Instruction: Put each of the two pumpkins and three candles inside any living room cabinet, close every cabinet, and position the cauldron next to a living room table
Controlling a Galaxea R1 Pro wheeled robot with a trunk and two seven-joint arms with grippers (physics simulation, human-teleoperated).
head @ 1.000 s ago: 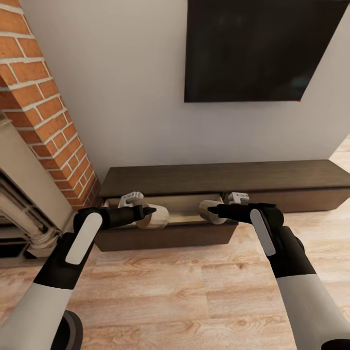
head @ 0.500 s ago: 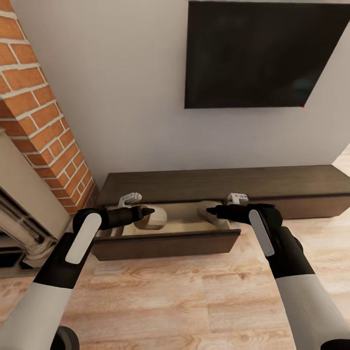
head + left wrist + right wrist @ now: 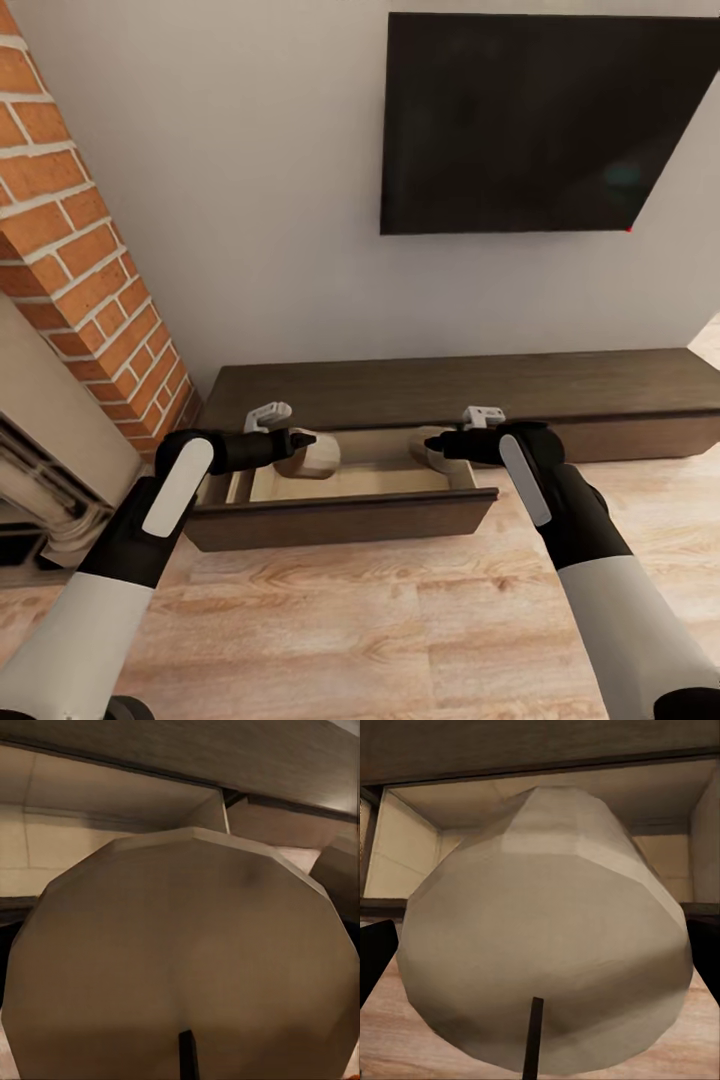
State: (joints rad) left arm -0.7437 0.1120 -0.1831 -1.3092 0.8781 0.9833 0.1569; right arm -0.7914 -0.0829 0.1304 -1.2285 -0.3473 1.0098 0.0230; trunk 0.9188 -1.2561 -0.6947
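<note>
The low dark-brown cabinet [image 3: 450, 378] stands against the wall with its left drawer [image 3: 340, 516] pulled open, showing a pale interior. My left gripper [image 3: 306, 439] is shut on a grey-beige candle [image 3: 318, 457] above the drawer's left half. My right gripper [image 3: 432, 442] is shut on a second candle [image 3: 437, 455] over the drawer's right half. Up close, the left candle [image 3: 187, 960] and the right candle [image 3: 547, 945] each hide part of the drawer's front rim. The pumpkins and the cauldron are out of view.
A brick chimney column [image 3: 80, 270] and a pale fireplace surround [image 3: 40, 440] rise at the left, close to my left arm. A black television [image 3: 540, 120] hangs on the wall above the cabinet. Wood floor [image 3: 360, 620] lies in front of the drawer.
The view has shifted, with the television lower in the picture. Both grippers, each with its candle, have moved from over the drawer's front panel to further in over its interior.
</note>
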